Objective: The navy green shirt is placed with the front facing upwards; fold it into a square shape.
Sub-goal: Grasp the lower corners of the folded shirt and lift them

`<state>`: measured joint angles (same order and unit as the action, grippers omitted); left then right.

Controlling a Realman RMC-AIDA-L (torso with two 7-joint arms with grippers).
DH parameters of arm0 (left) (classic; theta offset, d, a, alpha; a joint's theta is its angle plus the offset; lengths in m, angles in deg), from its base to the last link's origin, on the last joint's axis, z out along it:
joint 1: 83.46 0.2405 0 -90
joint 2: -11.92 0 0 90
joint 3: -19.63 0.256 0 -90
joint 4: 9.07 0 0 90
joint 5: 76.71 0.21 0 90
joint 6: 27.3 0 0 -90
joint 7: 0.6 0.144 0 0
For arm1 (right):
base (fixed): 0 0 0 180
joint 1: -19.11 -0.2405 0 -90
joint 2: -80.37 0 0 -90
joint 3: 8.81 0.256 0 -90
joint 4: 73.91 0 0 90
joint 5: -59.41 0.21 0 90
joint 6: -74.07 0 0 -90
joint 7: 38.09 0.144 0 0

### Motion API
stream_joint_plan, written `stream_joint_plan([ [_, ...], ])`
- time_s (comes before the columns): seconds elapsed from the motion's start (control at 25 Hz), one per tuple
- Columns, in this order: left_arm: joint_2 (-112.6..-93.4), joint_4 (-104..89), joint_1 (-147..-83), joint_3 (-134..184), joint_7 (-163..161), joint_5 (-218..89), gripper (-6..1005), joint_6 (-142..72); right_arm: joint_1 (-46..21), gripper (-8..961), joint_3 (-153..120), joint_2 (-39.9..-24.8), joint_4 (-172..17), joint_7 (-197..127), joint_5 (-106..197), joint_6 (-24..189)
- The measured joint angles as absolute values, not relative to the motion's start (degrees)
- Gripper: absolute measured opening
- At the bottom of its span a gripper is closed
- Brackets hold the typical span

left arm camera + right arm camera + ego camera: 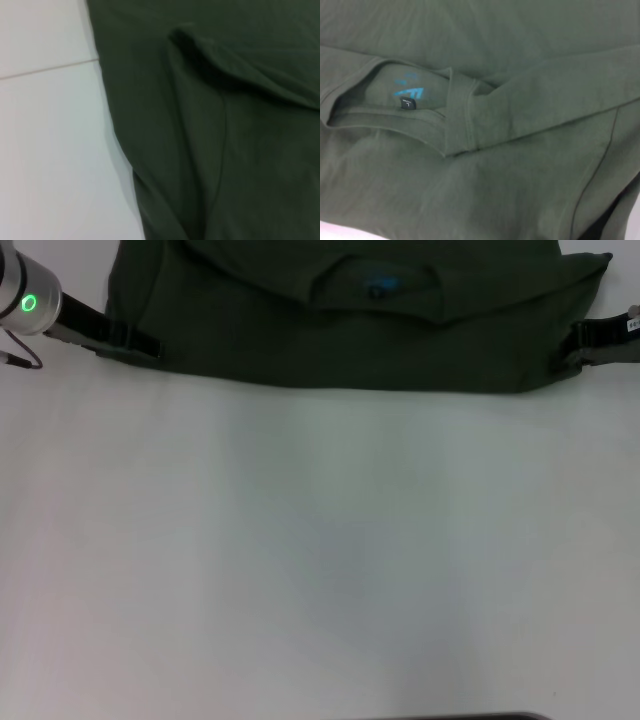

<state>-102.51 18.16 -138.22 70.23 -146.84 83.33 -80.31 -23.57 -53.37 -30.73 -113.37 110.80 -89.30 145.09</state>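
- Dark olive-green cotton is seen at the far edge of the white table [320, 560]: the navy green shirt [350, 330] lies there with its sleeves not yet folded in over the body and its collar with the blue-printed neck label [407, 95] towards the robot.
- The left gripper [125, 338] is placed at the shirt's left near corner, the right gripper [590, 340] at its right near corner.
- Whether either gripper's fingers are clenched on cloth cannot be told.
- The sleeve folds are judged still to do; the lengthwise fold into a square is judged left to do.
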Motion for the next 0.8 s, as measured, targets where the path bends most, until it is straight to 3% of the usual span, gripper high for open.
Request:
stream_joint_plan([
  [0.24,-101.03,14.5,-139.9,66.2,-146.5,83.3,949,-81.2,-23.7,45,-53.5,-30.72,-113.4,110.8,-89.3,145.1],
  [0.8,-102.49,14.3,-140.6,66.0,-145.3,83.2,948,-77.9,-23.8,45,-53.4,-30.71,-114.0,110.8,-89.3,145.7],
])
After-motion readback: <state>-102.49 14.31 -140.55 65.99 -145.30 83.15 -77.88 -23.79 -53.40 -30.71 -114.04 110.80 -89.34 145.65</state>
